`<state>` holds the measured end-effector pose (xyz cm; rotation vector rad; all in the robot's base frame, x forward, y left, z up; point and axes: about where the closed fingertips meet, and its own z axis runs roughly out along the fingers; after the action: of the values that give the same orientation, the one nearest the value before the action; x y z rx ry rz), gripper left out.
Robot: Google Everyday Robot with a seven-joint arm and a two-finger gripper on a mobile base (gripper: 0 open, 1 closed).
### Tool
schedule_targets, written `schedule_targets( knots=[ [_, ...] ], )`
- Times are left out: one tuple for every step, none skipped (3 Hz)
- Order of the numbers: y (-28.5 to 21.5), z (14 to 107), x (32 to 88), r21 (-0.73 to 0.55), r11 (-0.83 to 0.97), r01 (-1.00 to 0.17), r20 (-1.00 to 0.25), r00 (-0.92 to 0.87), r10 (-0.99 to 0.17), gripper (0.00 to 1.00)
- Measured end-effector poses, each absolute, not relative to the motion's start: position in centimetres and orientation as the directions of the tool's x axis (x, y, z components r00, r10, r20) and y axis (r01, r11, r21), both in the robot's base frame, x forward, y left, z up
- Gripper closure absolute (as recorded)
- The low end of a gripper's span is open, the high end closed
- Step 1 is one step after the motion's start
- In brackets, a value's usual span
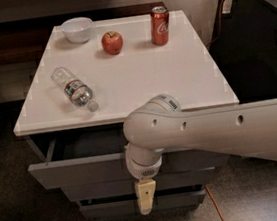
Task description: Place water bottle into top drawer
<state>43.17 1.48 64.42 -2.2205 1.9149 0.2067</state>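
The water bottle (74, 91) lies on its side near the front left of the white tabletop (175, 78), its pale cap pointing toward the front edge. Below the tabletop, the top drawer (75, 171) stands pulled out a little, with a dark gap showing behind its grey front. My gripper (145, 197) hangs straight down from the white wrist in front of the drawer fronts, right of the drawer's middle and well below the bottle. Nothing is seen in it. The arm comes in from the right.
A white bowl (77, 29), a red apple (112, 42) and a red soda can (160, 25) stand along the back of the tabletop. Two more grey drawers (103, 190) sit under the top one. A black unit (260, 37) stands to the right, and an orange cable (217, 209) runs across the floor.
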Motion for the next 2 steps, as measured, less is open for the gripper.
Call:
schedule_targets(
  knots=[
    [1.50, 64.43, 43.09, -0.061, -0.140, -0.988, -0.236, 0.151, -0.960, 0.00],
    [1.63, 64.49, 42.23, -0.070, -0.133, -0.989, -0.231, 0.146, -0.962, 0.00]
  ],
)
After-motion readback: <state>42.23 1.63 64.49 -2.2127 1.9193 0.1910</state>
